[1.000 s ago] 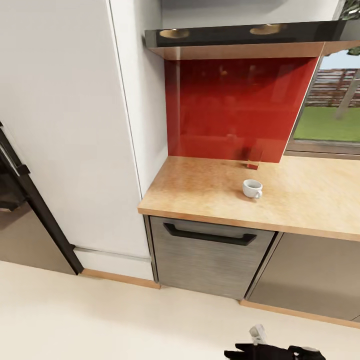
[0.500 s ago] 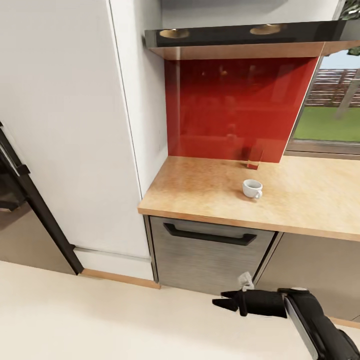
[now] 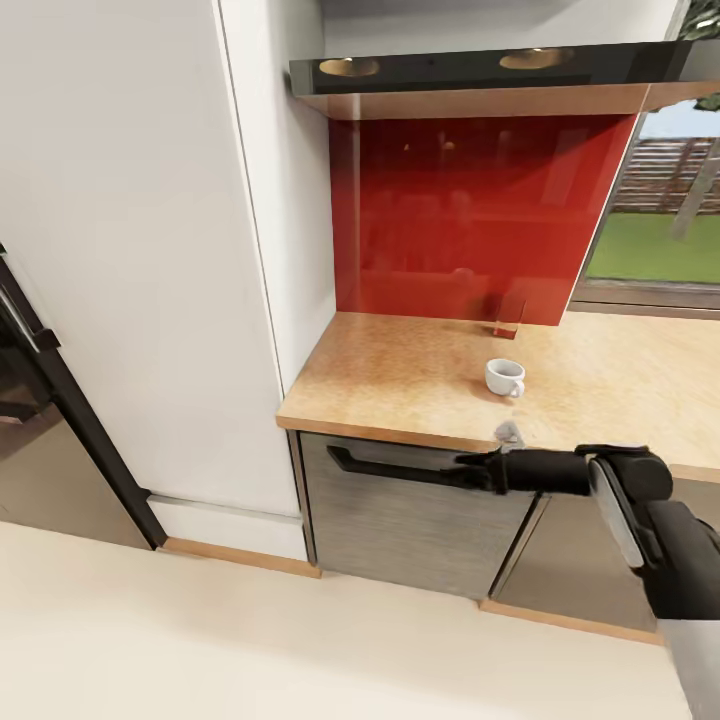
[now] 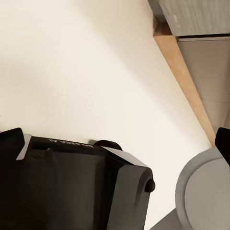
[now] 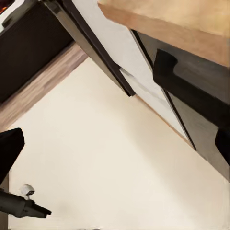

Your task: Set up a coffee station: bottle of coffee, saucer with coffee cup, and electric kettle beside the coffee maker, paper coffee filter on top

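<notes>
Black casing marks the right hand point(image 3: 480, 468), which is seen in the head view extended in front of the grey cabinet front point(image 3: 415, 520), level with that cabinet's black handle point(image 3: 400, 466) and just below the front edge of the table point(image 3: 400, 375). A small pale grey piece point(image 3: 510, 433) sits against the top of the hand; what it is cannot be told. Whether the fingers of the right hand are apart or together cannot be told from the head view, since they are seen edge-on as a single dark point; in the right wrist view two dark fingertips point(image 5: 9, 148) are seen at opposite edges of the picture, with cream floor point(image 5: 105, 163) between them, so the hand is taken to be spread apart and holding nothing. The left hand's two dark fingertips are seen at opposite edges of the left wrist view, where a black housing point(image 4: 72, 187) and a grey round part point(image 4: 203, 191) are shown above the cream floor, and the hand is spread apart. Farther back, the coffee cup point(image 3: 504, 377) is seen standing upright on the light wood-grain table, its handle turned to the robot's right, well apart from the hand. Behind the cup, a small red object point(image 3: 507, 318) stands against the glossy red backsplash point(image 3: 470, 215), under a black hood point(image 3: 480, 70). A white tall cabinet point(image 3: 150, 250) stands beside the table on the left.
</notes>
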